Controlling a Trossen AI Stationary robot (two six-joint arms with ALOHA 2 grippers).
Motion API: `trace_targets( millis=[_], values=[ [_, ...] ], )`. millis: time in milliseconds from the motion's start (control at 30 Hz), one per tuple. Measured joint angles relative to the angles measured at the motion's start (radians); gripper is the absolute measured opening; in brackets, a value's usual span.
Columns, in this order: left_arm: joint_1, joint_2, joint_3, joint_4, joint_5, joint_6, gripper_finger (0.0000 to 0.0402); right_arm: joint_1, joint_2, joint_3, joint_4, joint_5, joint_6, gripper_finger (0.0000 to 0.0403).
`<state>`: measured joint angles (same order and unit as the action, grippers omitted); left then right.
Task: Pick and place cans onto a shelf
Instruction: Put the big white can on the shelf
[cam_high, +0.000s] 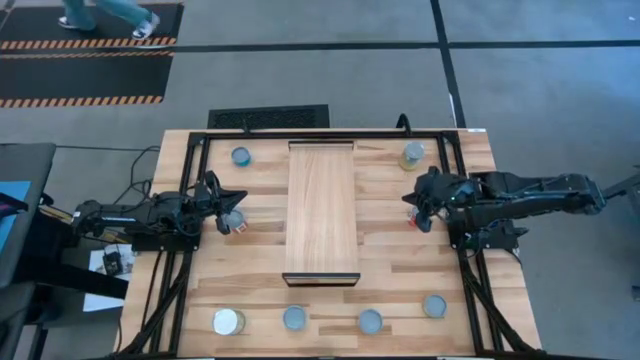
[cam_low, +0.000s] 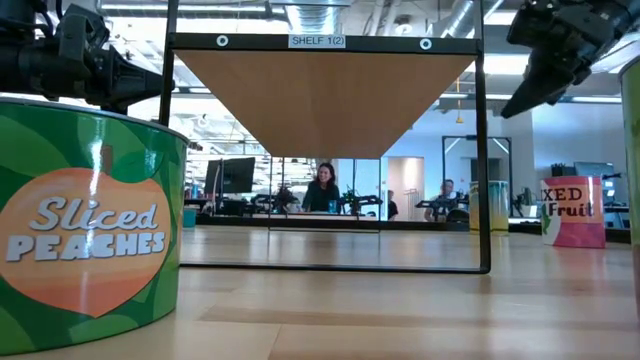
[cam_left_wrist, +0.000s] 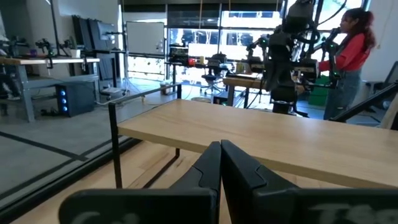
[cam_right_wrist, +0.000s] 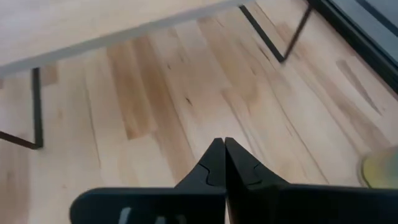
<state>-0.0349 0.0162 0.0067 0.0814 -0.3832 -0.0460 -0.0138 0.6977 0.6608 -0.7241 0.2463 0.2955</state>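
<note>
Shelf (cam_high: 322, 210): bare, mid-counter (cam_high: 400, 260).
Cans: two by far edge (cam_high: 241, 156) (cam_high: 412, 154); four along near edge (cam_high: 228, 322) (cam_high: 295, 318) (cam_high: 370, 321) (cam_high: 434, 306); all lidded, contents unseen; one more by each tool.
Left tool (cam_high: 232, 213): fingers together, empty, left of shelf.
Right tool (cam_high: 413, 203): fingers together, empty, right of shelf.

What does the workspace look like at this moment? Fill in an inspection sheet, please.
Surface: planked wooden tabletop with a black frame.
Job's things: shelf in the middle, nothing on it; cans on the tabletop: two at the far edge, four along the near edge, one by each gripper.
Clutter: nothing seen.
Grippers: left gripper shut, empty, left of the shelf; right gripper shut, empty, right of the shelf.
Cables: cables trail off the table's left side.
Surroundings: hazard-striped floor mat; person seated in the room behind.
</note>
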Motion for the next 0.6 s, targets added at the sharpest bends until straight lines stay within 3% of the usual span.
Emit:
trace_targets(
  millis=[333, 600],
  values=[
    [0.0, 0.001, 0.0, -0.001, 0.037, 0.007, 0.0, -0.107, 0.115, 0.004, -0.039, -0.072, -0.051, 0.0006],
    [0.0, 0.001, 0.0, -0.003, 0.109, 0.069, 0.0, -0.04, 0.129, 0.031, -0.233, -0.112, 0.091, 0.003]
  ],
)
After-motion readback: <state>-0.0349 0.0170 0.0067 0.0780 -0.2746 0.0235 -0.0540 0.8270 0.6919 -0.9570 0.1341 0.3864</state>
